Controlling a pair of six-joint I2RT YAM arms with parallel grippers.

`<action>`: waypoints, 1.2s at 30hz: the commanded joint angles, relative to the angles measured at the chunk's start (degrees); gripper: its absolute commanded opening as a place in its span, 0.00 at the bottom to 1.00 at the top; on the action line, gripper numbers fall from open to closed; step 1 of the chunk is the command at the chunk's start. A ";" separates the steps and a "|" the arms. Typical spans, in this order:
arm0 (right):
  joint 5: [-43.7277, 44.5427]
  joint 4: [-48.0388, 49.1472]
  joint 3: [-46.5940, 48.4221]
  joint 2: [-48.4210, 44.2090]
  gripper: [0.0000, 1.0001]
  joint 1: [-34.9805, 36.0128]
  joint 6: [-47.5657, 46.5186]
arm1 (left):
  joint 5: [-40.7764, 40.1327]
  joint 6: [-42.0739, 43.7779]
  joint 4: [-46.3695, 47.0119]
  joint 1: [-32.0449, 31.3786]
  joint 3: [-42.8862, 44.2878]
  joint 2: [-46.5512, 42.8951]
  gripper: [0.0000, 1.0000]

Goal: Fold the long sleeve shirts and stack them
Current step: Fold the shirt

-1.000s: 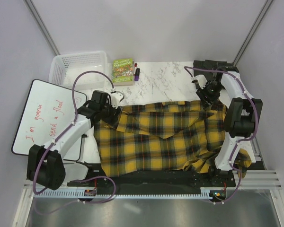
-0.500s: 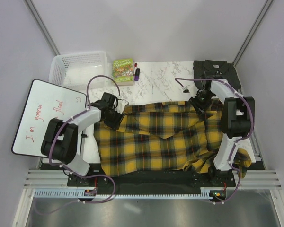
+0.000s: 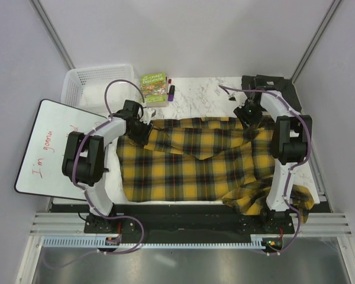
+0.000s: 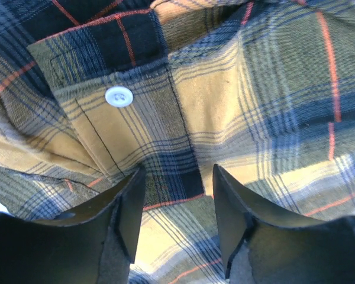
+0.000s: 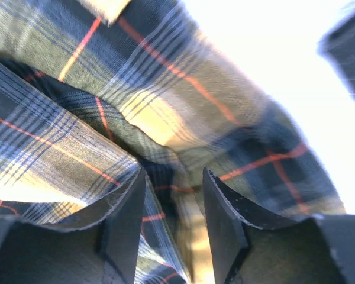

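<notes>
Top external view: the plaid shirt point(image 3: 195, 163) lies spread across the marble table point(image 3: 195, 97), long axis left to right, one bunched end spilling over the near right edge. The left tool point(image 3: 143, 131) is part open over its far left corner; in the left wrist view cloth with a white button point(image 4: 119, 96) sits between the half-closed fingers point(image 4: 130, 213). The right tool point(image 3: 249, 116) is opening at the far right corner. The grey shirt point(image 3: 271, 86) lies folded at the far right corner. Bare marble remains beyond the plaid's far edge.

Plaid shirt point(image 3: 195, 168) mid-table, basket point(image 3: 77, 83) far-L, book point(image 3: 154, 87) beside it, 2nd shirt point(image 3: 272, 86) far-R.
</notes>
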 commanded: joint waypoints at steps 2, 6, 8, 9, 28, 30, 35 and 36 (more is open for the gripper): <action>-3.70 -5.06 5.29 -9.56 0.53 -1.39 0.23 | 5.37 1.24 -2.78 0.01 2.14 -8.37 0.60; -3.01 -6.74 1.61 -12.40 0.51 -1.39 -1.71 | 8.53 1.24 -4.55 -0.17 0.83 -11.81 0.62; -1.25 -6.66 -1.10 -12.22 0.49 -1.39 -2.23 | 9.16 1.33 -4.55 -0.26 0.21 -11.55 0.62; -0.90 -6.40 -1.82 -12.05 0.49 -1.39 -2.32 | 9.42 1.41 -4.46 -0.26 -0.05 -10.42 0.62; 6.94 1.69 -3.15 2.19 0.48 -8.86 -1.45 | 4.68 0.54 -0.59 2.55 0.21 3.04 0.59; 5.01 1.43 -2.18 1.93 0.49 -8.86 -0.92 | 4.76 0.01 -0.68 3.60 1.35 4.44 0.59; 5.26 0.38 4.49 2.98 0.54 -8.07 0.40 | 7.91 -0.26 -1.47 5.45 4.69 6.30 0.59; 5.26 -0.15 5.81 3.07 0.56 -8.07 0.40 | 11.93 0.09 -2.34 5.89 4.87 5.86 0.59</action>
